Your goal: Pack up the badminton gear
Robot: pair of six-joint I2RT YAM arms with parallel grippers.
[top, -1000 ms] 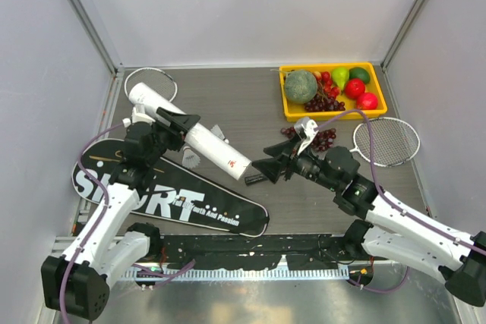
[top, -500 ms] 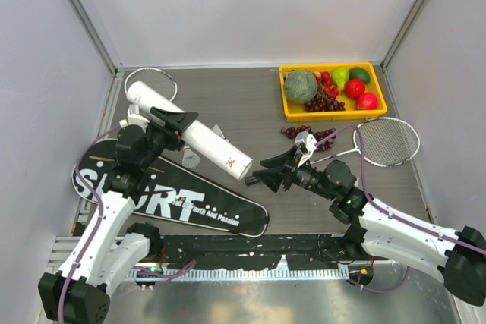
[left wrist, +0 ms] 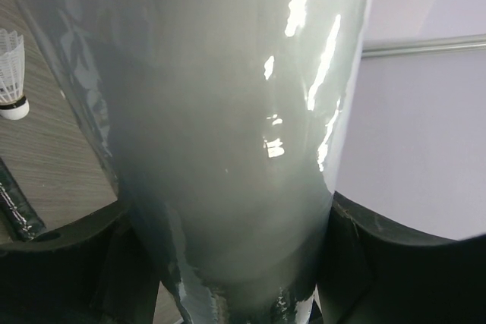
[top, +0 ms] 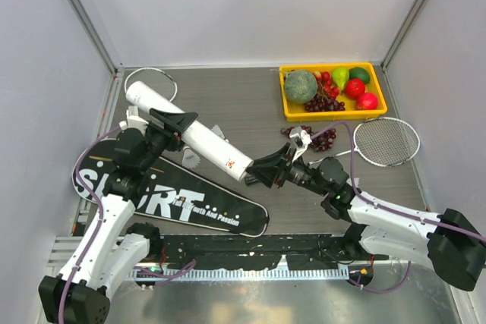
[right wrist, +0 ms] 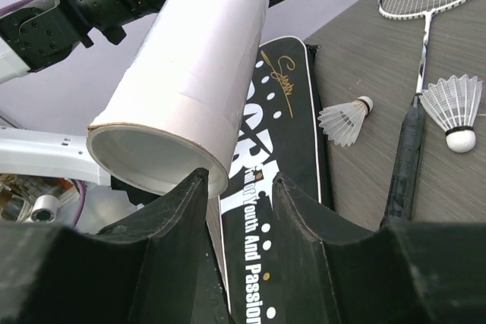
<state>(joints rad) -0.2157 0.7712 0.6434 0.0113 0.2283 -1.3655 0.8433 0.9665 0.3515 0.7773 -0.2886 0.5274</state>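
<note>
Left gripper [top: 176, 121] clamped round white tube [top: 216, 149] mid-length. Right gripper [right wrist: 240, 181] half-open, empty, tube rim at its left finger. We'd seat the wall squarely between fingers before pinching.

In the left wrist view the white tube [left wrist: 228, 111] fills the frame with both ends cut off, and a shuttlecock [left wrist: 11, 73] is clipped at the left edge. From above, the upper-left racket [top: 154, 80] shows only its head and the end of its grip, the rest hidden under the tube.
</note>
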